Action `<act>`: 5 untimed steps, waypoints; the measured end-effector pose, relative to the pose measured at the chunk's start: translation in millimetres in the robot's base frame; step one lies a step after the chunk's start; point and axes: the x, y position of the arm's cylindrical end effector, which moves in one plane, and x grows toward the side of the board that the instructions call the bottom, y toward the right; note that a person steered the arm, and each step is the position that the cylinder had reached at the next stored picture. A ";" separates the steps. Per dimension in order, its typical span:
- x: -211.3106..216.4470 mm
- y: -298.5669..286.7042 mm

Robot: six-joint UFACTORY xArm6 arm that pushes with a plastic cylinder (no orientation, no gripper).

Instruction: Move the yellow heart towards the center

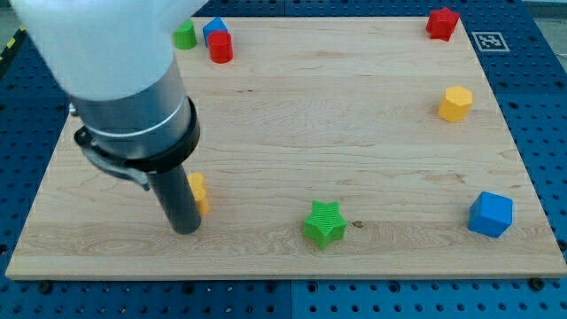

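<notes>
My tip (185, 229) stands near the counter's (354, 133) bottom-left corner, touching the yellow heart (198, 193) on its left side; no fingers exist, only a rod.

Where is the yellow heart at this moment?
The yellow heart sits low on the view's left, mostly hidden behind the rod, just right of my tip; the green star is its nearest block, farther right.

so it's a pale wooden plank worktop (354, 97) sitting on a blue perforated metal base (532, 80); small black-and-white square marker tag (488, 41) top right; lighting's even
</notes>
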 end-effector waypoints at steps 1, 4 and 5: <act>16.0 18.8; -18.2 40.4; -33.7 40.4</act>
